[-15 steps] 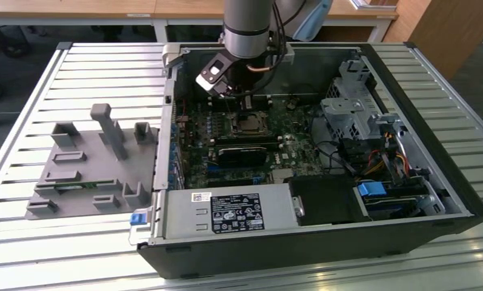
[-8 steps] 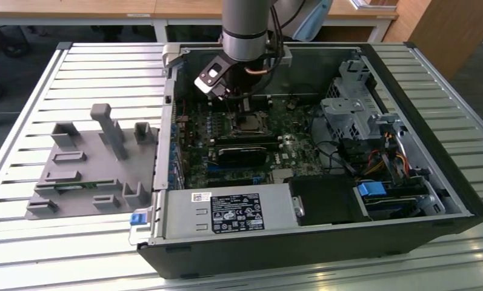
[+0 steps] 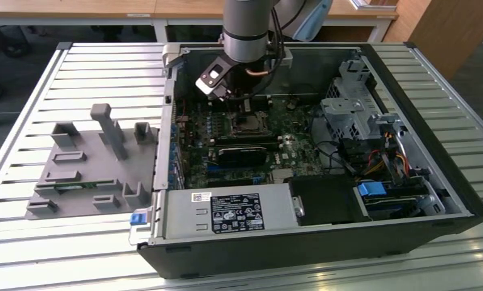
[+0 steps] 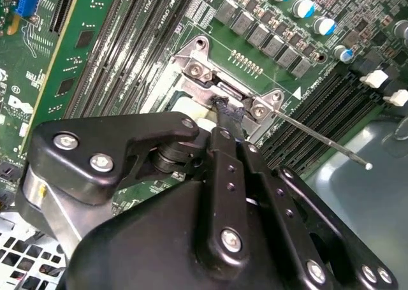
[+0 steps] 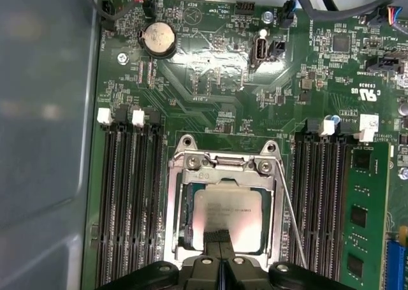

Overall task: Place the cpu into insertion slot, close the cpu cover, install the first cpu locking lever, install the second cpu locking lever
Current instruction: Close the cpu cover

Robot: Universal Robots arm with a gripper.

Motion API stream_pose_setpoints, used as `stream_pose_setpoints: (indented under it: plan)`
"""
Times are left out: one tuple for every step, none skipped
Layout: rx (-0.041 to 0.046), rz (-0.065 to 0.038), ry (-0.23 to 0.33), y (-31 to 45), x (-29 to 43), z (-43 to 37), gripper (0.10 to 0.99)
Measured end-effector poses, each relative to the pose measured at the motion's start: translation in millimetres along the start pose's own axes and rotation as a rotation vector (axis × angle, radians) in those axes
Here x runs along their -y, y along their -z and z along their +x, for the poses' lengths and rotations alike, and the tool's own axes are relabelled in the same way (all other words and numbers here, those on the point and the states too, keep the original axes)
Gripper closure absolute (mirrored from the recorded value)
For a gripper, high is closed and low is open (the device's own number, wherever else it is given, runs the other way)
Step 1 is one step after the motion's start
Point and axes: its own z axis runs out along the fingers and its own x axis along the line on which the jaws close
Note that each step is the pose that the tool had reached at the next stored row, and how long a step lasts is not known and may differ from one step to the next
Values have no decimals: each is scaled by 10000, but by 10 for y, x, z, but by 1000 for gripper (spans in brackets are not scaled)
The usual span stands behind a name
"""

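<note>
Claw (image 5: 218, 236) is sitting with its fingers pressed together, pinching nothing. Its tip is touching the edge of the cover (image 5: 226, 175) right under it. In the second wrist view the claw (image 4: 226, 111) is pushing on that same metal edge.

The chip (image 5: 229, 210) is lying just beyond the tip, flat inside the socket (image 5: 187, 220). The cover's frame is lying around it with the chip showing through the window.

My read: chip placement is done and the cover-closing step is in hand, with the plate looking down or nearly so.

Beside the claw a thin lever (image 5: 293, 220) is running along the socket. It's sticking out free in the second wrist view (image 4: 319, 137), so it's not latched yet.

Judging from this, the move is calling for a straight press that keeps the plate flat over the chip and clear of that loose rod.

Further out, memory slots (image 5: 127, 194) are flanking the socket on the green board (image 5: 210, 79).

Farthest out, the open computer case (image 3: 306, 254) is resting on the slatted tabletop (image 3: 63, 60).
</note>
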Motion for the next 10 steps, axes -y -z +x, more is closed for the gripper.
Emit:
stream_pose_setpoints:
  plan:
    - [-2, -2, 0, -2, -11, 1, 980]
    - [-2, -3, 0, -2, -19, 1, 980]
    - [-2, -4, 0, -2, -25, 1, 980]
    - [-4, -5, 1, -3, -29, 1, 980]
    - [-4, -7, 1, 0, -31, 1, 980]
    - [-10, -11, 0, 9, -33, 3, 980]
    - [-8, -8, 0, 33, -33, 1, 980]
    - [-4, -5, 0, 65, -33, 0, 980]
    - [-4, -5, 0, 99, -34, 0, 980]
    - [-2, -4, 0, 130, -35, -1, 980]
